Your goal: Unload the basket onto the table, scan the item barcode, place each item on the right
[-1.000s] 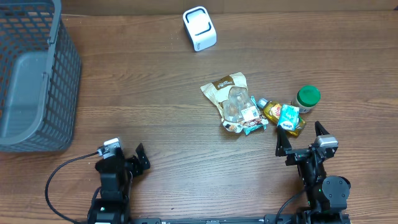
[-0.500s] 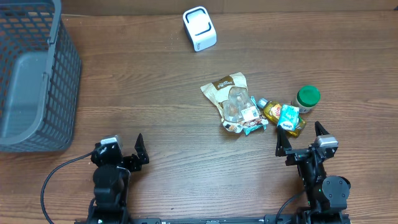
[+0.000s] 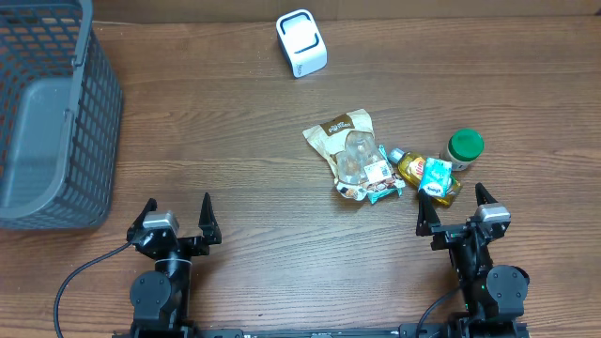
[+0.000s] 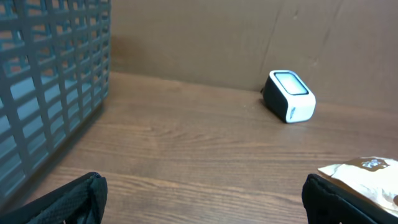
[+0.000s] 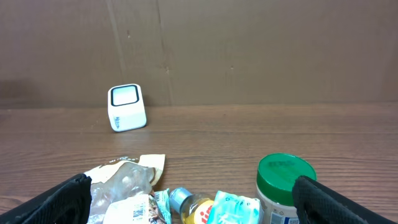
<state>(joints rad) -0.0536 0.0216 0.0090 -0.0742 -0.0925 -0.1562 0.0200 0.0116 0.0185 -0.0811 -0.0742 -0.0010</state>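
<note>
The white barcode scanner [image 3: 301,42] stands at the far middle of the table, also seen as a scanner [image 4: 289,96] in the left wrist view and a scanner [image 5: 126,107] in the right wrist view. A pile of items lies right of centre: a crumpled snack bag [image 3: 347,150], a yellow bottle [image 3: 411,167], a teal packet [image 3: 436,176] and a green-lidded jar [image 3: 464,147]. My right gripper [image 3: 453,197] stands open just in front of the pile, holding nothing. My left gripper [image 3: 177,207] stands open at the near left over bare wood, far from the items.
A grey mesh basket [image 3: 94,113] fills the far left corner, its wall close on the left in the left wrist view as the basket [image 4: 50,93]. A brown wall backs the table. A corner of the snack bag [image 4: 364,171] shows at the right of the left wrist view.
My left gripper has swung round from a skewed pose to face straight toward the far side. The right arm and the items have not moved.
</note>
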